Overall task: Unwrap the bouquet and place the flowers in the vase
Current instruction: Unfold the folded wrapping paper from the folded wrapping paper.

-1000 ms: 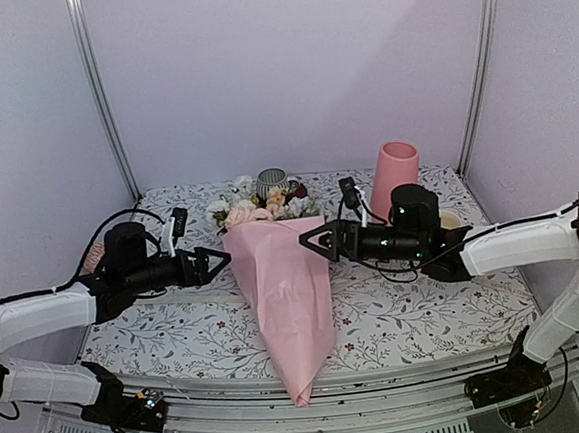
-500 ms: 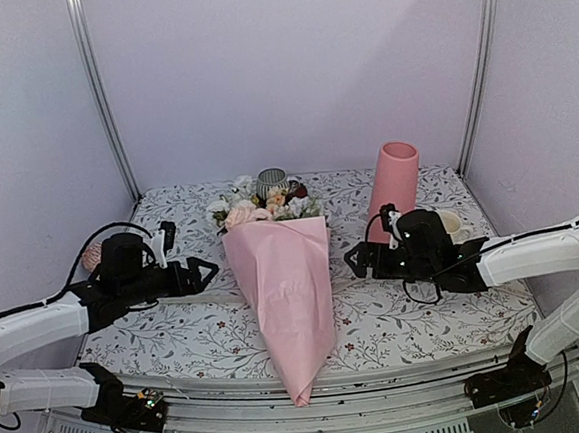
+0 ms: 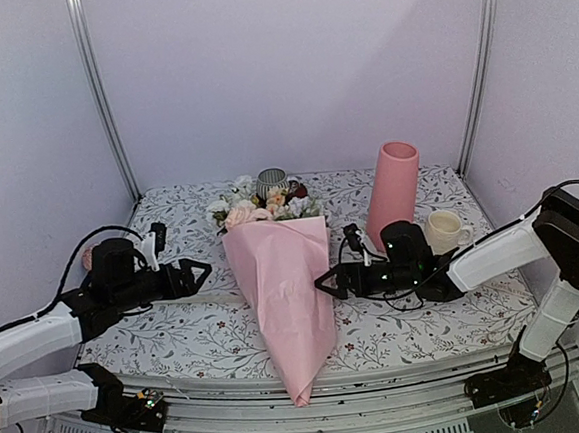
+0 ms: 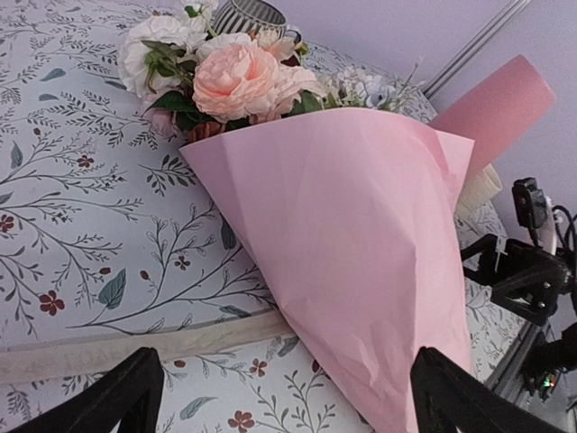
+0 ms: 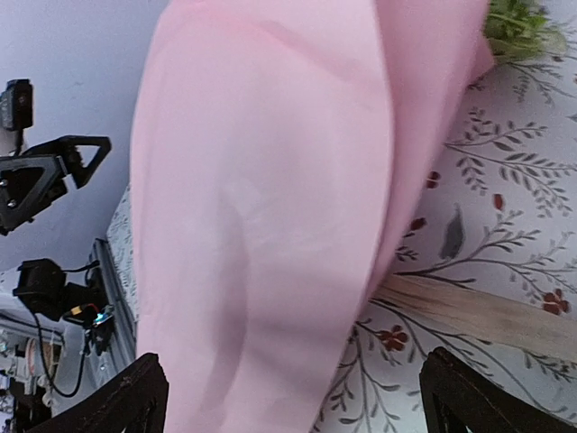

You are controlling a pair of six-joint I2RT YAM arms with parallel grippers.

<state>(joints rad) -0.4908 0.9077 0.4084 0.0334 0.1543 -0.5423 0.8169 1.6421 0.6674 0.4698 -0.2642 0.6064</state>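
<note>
A floral-patterned table (image 3: 428, 316) holds the bouquet (image 3: 283, 287), a pale pink paper cone lying at its middle, blooms toward the back, tip over the near edge. The tall pink vase (image 3: 393, 196) stands upright at back right. My left gripper (image 3: 198, 276) and right gripper (image 3: 324, 283) flank the cone, jaws spread wide, holding nothing.

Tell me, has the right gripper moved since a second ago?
Yes. In the top view the right gripper has come down toward the front. Its tips were level with the base of the vase and now sit below it, open beside the bouquet.
</note>
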